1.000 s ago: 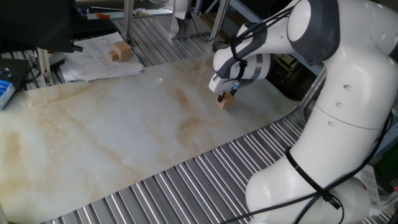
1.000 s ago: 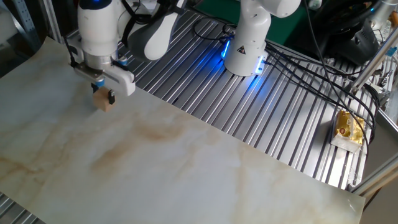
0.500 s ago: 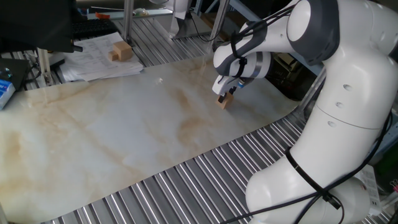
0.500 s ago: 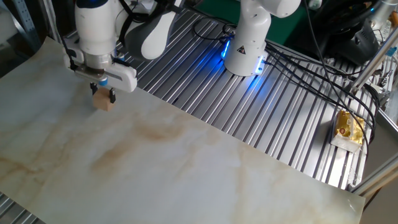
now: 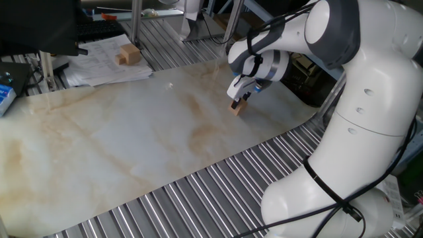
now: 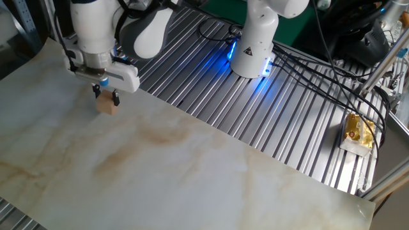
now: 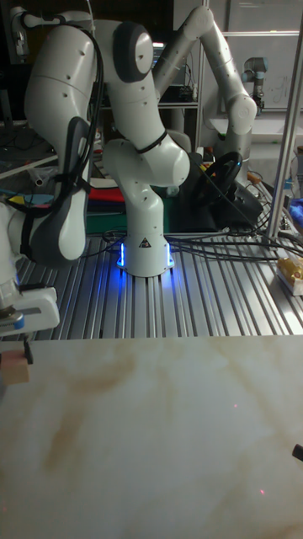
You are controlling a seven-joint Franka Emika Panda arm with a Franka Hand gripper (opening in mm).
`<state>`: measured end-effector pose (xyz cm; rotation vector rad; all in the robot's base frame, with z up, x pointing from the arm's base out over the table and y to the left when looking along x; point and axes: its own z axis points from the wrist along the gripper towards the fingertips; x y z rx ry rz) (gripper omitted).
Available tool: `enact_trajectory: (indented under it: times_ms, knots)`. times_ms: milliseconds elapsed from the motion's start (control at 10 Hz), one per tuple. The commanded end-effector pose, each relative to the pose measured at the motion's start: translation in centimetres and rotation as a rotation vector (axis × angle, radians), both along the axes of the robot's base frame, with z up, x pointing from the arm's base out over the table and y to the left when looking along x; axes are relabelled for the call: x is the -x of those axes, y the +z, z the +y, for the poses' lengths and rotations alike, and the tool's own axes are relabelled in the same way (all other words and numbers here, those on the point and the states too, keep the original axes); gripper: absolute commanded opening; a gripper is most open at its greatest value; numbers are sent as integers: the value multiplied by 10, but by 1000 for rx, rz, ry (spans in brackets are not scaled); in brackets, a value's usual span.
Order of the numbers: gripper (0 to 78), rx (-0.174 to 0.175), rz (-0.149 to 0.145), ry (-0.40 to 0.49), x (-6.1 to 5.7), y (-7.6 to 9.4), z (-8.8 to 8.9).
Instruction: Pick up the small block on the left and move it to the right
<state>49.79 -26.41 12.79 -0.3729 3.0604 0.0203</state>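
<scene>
The small block (image 5: 236, 110), a plain light-tan wooden cube, rests on the marbled sheet (image 5: 132, 132) near its right edge. My gripper (image 5: 239, 101) holds it, closed on it, with its dark fingertips on either side of the cube. In the other fixed view the small block (image 6: 107, 107) sits under the gripper (image 6: 106, 96), with a finger (image 6: 115, 98) on either side of its top. The tall fixed view shows the small block (image 7: 15, 369) at the left edge, one dark finger (image 7: 28, 352) beside it.
A larger tan wooden block (image 5: 129, 55) lies on loose papers (image 5: 106, 66) at the back left. Ribbed metal table (image 6: 287, 115) surrounds the sheet. The robot base (image 6: 252, 45) glows blue; a yellow packet (image 6: 358, 131) lies at the right.
The gripper has stayed at the same height over the last second, while the small block has stayed at the same spot on the sheet.
</scene>
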Motion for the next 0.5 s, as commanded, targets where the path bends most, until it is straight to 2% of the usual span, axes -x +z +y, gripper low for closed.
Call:
enact_trajectory:
  times_ms: [100,200,500]
  knots:
    - [12,30,-13,-9,-1,2,-1]
    - [12,30,-13,-18,-1,2,-1]
    - [12,36,5,-116,-1,2,-1]
